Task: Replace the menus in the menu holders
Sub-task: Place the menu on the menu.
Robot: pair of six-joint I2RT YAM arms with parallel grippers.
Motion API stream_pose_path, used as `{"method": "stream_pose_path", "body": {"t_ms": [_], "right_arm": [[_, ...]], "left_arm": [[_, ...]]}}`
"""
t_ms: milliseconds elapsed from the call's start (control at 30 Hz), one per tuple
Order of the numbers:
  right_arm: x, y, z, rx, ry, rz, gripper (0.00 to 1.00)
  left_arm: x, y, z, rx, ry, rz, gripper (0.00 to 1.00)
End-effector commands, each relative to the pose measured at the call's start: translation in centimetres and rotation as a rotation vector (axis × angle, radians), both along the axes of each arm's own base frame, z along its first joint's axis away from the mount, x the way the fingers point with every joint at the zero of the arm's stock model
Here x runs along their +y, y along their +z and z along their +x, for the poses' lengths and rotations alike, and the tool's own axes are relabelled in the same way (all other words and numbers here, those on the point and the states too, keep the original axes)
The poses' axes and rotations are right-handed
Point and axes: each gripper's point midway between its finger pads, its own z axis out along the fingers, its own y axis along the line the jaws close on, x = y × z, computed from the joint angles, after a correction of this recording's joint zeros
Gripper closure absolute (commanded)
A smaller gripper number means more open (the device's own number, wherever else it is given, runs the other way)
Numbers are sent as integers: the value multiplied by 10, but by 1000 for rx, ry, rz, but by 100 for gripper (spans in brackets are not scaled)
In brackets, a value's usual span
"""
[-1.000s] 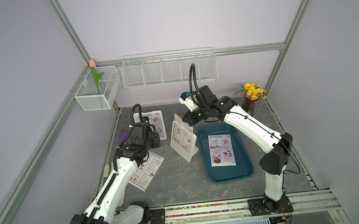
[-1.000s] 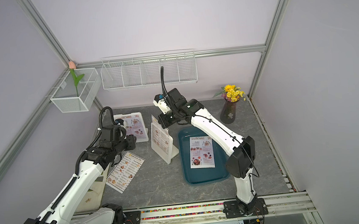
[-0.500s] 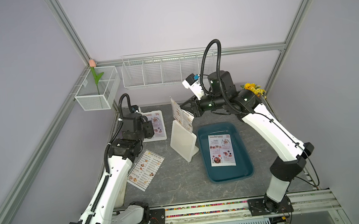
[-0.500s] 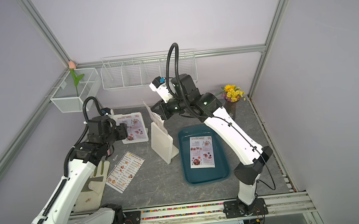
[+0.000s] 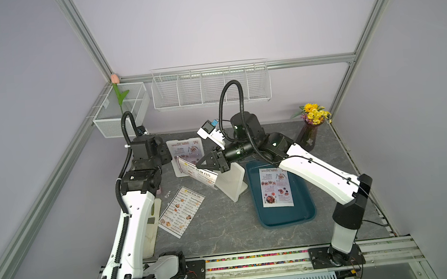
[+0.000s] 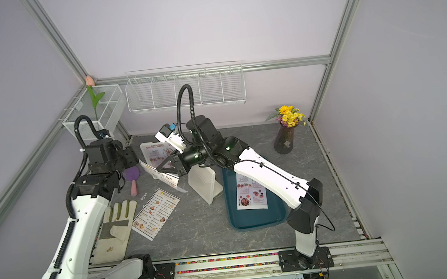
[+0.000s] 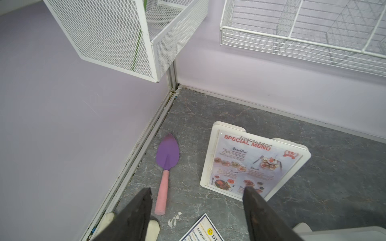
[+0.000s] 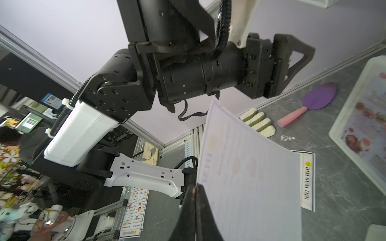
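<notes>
Right claw pinching a menu sheet aloft; left claw spread.
My right claw [image 5: 198, 166] is pressed together on the edge of a thin paper DIM SUM INN sheet [image 5: 206, 177], which hangs tilted above the grey marbled tabletop [image 5: 224, 228], just beside the white plastic standing holder [image 5: 233, 182]. My left claw [image 7: 196, 192] hovers with its fingers well apart over the rear left corner, near the other white plastic holder [image 7: 228, 126], which stands leaning back with a red-headed SPECIAL MENU sheet [image 7: 248, 164] behind its clear front. A second DIM SUM INN sheet [image 5: 181, 211] lies flat on the tabletop, and another SPECIAL MENU sheet [image 5: 275, 186] lies in the teal rectangular tray [image 5: 284, 215].
</notes>
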Motion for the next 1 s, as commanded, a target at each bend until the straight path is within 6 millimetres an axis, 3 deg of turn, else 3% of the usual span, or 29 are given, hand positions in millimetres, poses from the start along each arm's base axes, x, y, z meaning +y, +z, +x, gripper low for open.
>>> {"method": "stream_pose_path", "body": {"t_ms": [0, 100, 300, 500, 600, 667, 767, 833, 967], "right_arm": [[9, 4, -8, 36, 62, 60, 94], [20, -37, 9, 81, 39, -8, 94], [53, -144, 43, 29, 8, -202, 94], [81, -218, 65, -173, -14, -349, 93], [88, -245, 83, -243, -56, -393, 93], [92, -255, 93, -279, -85, -408, 87], [93, -256, 102, -303, -115, -425, 64], [89, -241, 104, -310, -135, -416, 57], [68, -185, 95, -304, -150, -370, 48]], "left_arm": [[3, -2, 1, 21, 6, 4, 28], [1, -2, 3, 21, 2, -3, 28], [-1, -3, -1, 28, -10, -9, 29], [-5, -14, -3, 50, -31, -21, 30], [-3, -22, -4, 66, -25, -17, 30], [-5, -26, -4, 70, -31, -28, 30], [-9, -33, -4, 87, -51, -39, 31], [-12, -36, -7, 97, -71, -44, 32], [-27, -51, -17, 133, -137, -92, 34]]}}
